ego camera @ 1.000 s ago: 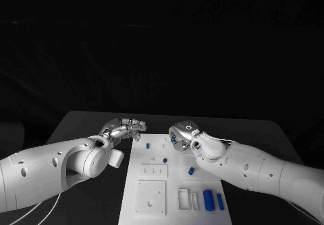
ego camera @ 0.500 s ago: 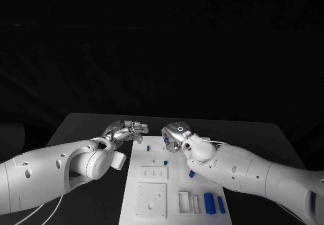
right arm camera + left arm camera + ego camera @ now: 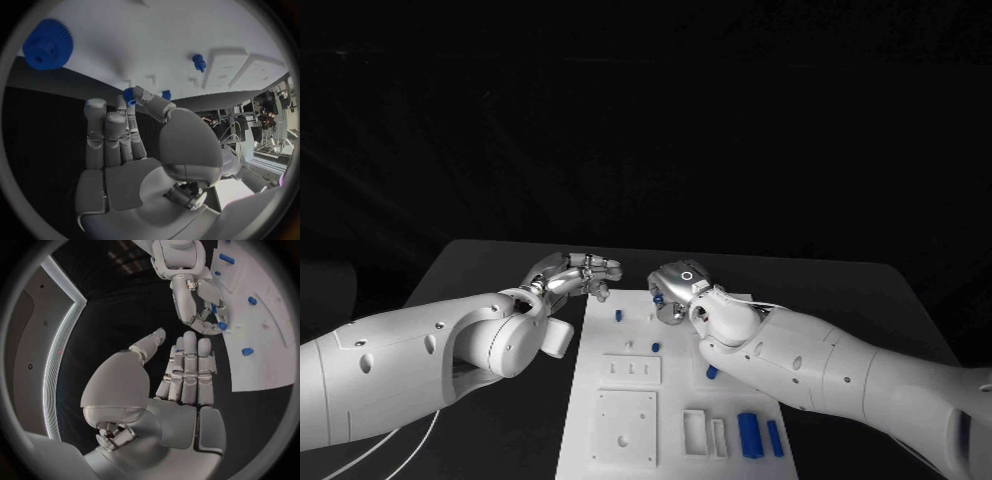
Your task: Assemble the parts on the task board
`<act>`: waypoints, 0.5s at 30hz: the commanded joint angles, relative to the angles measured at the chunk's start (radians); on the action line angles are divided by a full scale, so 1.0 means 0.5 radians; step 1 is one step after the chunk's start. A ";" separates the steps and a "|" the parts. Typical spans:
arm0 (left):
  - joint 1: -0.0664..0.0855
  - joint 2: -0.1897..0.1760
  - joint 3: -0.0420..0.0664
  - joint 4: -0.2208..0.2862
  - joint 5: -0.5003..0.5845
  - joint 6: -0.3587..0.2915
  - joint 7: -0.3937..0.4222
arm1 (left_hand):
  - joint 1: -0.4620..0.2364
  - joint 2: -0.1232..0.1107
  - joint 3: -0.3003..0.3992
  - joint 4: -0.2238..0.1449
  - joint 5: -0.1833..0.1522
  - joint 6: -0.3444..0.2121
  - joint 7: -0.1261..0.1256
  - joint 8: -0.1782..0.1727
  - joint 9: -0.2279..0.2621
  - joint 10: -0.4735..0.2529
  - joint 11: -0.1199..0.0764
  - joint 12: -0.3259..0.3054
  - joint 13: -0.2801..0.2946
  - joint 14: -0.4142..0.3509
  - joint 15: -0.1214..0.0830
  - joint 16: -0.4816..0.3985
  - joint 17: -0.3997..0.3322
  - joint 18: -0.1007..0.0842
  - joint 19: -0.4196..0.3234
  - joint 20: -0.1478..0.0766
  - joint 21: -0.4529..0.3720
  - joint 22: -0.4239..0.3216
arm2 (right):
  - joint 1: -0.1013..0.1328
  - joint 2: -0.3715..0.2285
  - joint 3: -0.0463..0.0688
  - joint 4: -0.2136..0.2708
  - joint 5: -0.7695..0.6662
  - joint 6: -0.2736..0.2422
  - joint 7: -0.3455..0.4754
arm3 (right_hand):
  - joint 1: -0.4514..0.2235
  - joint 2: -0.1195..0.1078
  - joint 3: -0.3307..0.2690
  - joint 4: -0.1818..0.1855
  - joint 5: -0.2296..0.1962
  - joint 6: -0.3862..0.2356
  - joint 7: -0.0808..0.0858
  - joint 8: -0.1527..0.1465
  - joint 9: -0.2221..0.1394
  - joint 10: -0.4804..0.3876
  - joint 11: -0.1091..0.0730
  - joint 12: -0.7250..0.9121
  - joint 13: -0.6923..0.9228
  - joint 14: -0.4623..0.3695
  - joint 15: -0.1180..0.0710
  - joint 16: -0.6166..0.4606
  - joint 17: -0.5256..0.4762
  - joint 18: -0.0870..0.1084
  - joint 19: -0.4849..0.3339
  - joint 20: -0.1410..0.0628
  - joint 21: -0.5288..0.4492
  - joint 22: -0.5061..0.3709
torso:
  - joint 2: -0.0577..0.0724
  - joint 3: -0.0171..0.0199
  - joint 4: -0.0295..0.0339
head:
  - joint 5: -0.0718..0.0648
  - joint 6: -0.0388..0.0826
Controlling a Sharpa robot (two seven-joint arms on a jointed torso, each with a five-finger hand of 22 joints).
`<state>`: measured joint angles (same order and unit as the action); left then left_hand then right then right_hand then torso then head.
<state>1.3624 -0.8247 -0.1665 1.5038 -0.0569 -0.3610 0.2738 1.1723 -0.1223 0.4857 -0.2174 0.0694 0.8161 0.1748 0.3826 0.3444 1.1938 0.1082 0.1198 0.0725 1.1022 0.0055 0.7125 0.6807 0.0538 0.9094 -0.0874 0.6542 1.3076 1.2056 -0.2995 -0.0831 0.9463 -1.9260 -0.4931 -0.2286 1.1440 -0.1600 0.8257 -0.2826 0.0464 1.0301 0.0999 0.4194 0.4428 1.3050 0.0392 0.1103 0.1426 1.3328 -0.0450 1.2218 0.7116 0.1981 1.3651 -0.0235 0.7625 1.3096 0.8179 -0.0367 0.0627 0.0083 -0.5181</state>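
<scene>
Pinching a small blue part (image 3: 129, 95) between thumb and fingertips, the right hand (image 3: 678, 290) hangs over the far end of the task board (image 3: 626, 436), palm down; the light fingertip hold probably leaves the part's lower end free for seating in a board feature. The left hand (image 3: 574, 274) sits just beside the board's far left corner, near the right hand, fingers straight and side by side with the thumb apart, holding nothing; judged a standby or steadying post. In the right wrist view a blue gear (image 3: 47, 44) lies on the board's white face, and a blue peg (image 3: 199, 61) stands in it. In the head view two long blue bars (image 3: 759, 436) rest at the board's near end, well apart from both hands. The board lies lengthwise down the middle of the dark tabletop (image 3: 862, 290).
</scene>
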 commanded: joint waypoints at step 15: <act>0.018 0.006 0.002 0.022 -0.006 0.028 0.011 | -0.026 -0.002 0.010 -0.008 -0.012 0.009 0.001 -0.009 0.002 -0.004 0.012 -0.011 -0.002 -0.015 0.003 0.008 -0.003 0.045 -0.013 -0.010 0.012 0.041 | 0.000 0.043 0.003 -0.060 -0.018 0.035 0.009 | 0.008 -0.010 0.022 0.001 0.005 0.019 0.002 0.004 0.004 0.087 0.002 0.000 0.031 -0.049 -0.055 0.010 -0.005 0.127 0.065 -0.080 0.016 0.035 | 0.009 0.0009 0.011 | 0.038 -0.011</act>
<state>1.3690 -0.8220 -0.1663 1.5106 -0.0569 -0.3602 0.2737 1.1723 -0.1223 0.4883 -0.2200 0.0694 0.8161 0.1748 0.3826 0.3444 1.1939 0.1082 0.1198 0.0726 1.1022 0.0055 0.7124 0.6806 0.0537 0.9055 -0.0909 0.6542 1.3075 1.2058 -0.2815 -0.0817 0.9174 -1.9273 -0.4876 -0.2283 1.1372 -0.1668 0.8324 -0.2814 0.0462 1.0319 0.1032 0.4199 0.4428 1.3082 0.0361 0.1101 0.1483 1.3345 -0.0468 1.2219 0.7107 0.1981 1.3653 -0.0235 0.7665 1.3096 0.8207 -0.0355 0.0657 0.0251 -0.5246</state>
